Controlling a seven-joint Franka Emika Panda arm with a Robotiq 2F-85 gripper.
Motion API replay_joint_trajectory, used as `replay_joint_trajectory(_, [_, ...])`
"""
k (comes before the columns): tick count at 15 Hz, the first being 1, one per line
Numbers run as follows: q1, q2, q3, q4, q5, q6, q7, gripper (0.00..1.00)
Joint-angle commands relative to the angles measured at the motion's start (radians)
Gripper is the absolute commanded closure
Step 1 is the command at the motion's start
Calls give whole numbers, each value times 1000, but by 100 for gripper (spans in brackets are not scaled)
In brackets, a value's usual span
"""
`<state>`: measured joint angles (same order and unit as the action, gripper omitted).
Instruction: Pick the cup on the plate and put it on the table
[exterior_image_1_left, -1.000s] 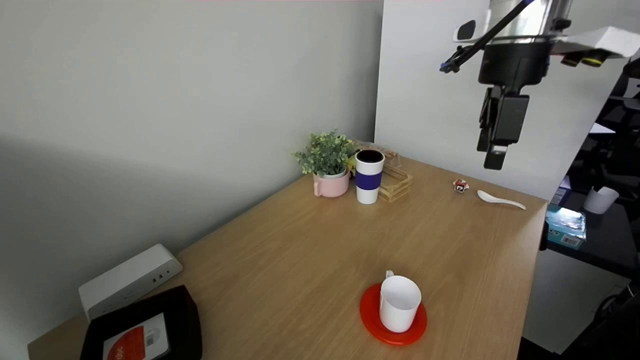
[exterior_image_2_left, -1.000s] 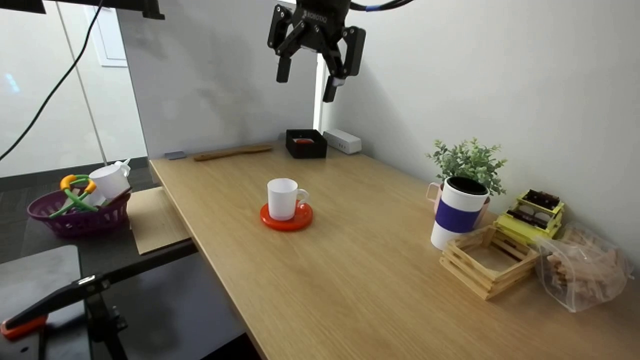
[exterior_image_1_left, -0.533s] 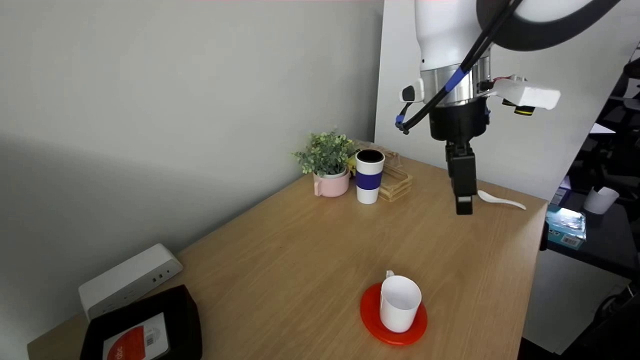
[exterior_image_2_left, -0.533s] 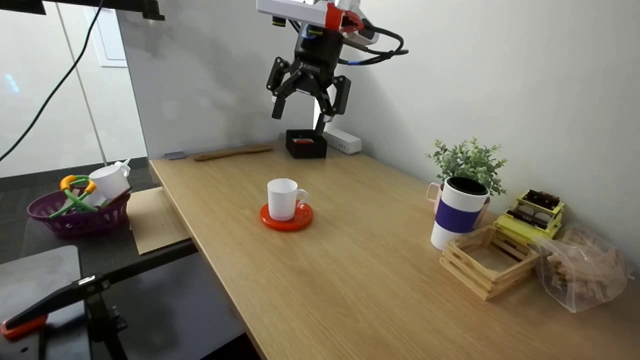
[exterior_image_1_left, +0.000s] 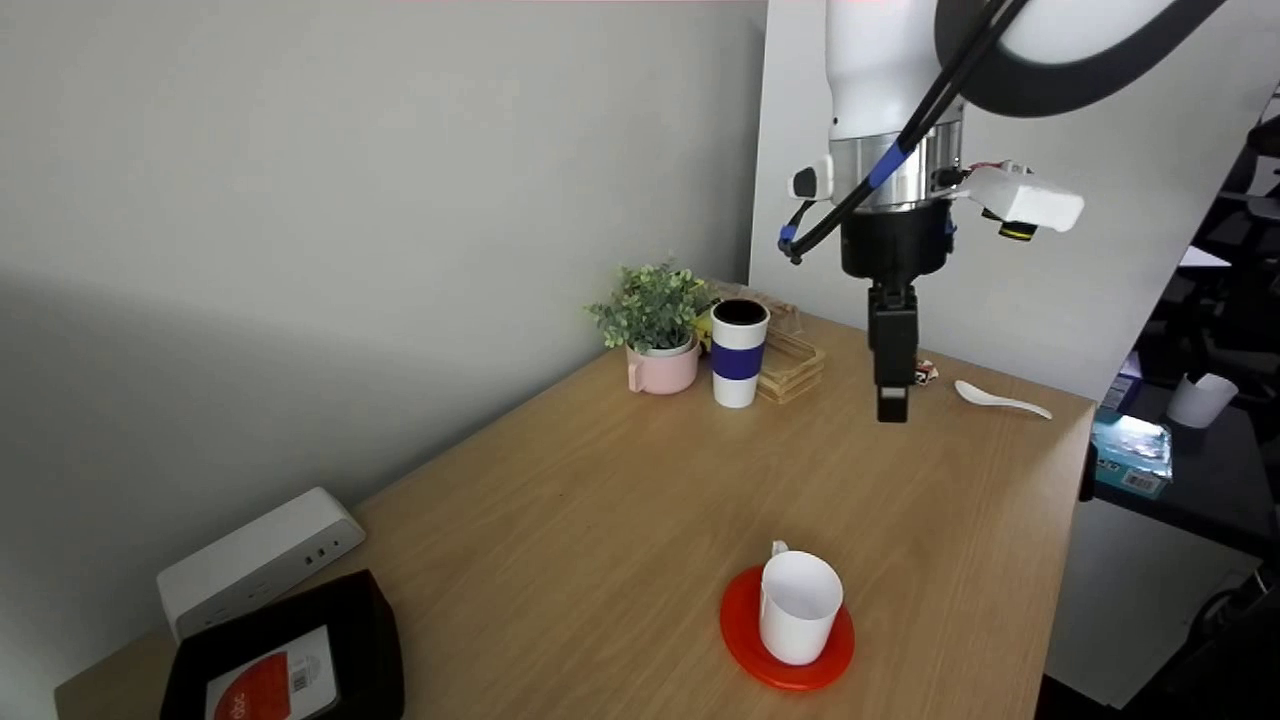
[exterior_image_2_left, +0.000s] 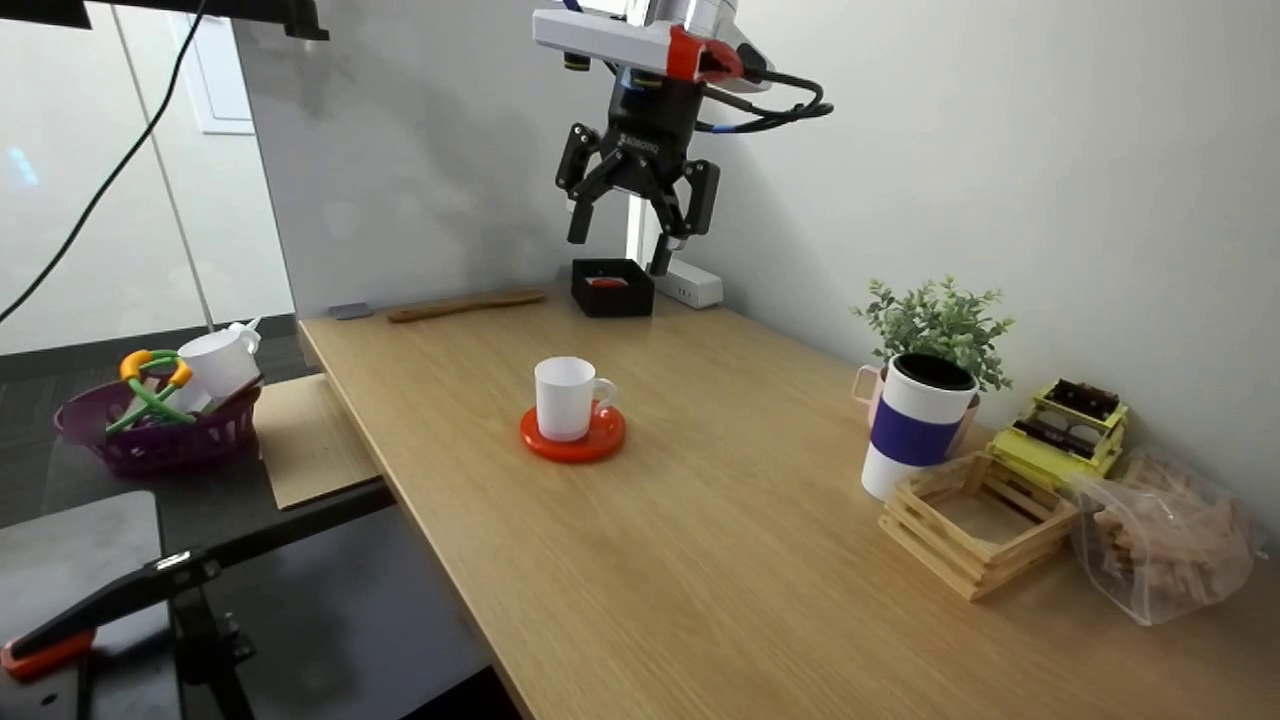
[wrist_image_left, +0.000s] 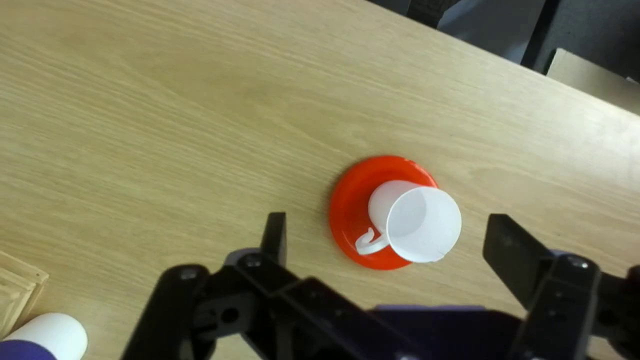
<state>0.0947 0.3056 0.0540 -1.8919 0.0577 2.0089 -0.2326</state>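
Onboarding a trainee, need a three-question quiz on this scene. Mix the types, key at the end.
1. Fill in: the white cup stands upright on a ____ plate.
2. Which of these is nearest the blue-banded tumbler?
A) black tray
B) wooden crate
C) white spoon
3. True or false: the hand is open and apart from the white cup.

Key: 1. red; 2. B; 3. true.

Lab-like setting, robot arm (exterior_image_1_left: 878, 70), wooden table (exterior_image_1_left: 560, 540), grey partition (exterior_image_2_left: 430, 170)
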Motion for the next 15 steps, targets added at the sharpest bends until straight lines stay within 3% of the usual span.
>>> replay_joint_trajectory(1, [-27,83,26,40,36,108,-33,0])
replay_joint_trajectory(5, [-22,203,53,122,55,145,-50,0])
replay_joint_trajectory(10, [5,365,85,273,21,76,-24,0])
replay_joint_trajectory(11, [-5,302,85,190,27,127,-20,0])
replay_joint_trajectory(15, [2,362,90,249,23,109,-20,0])
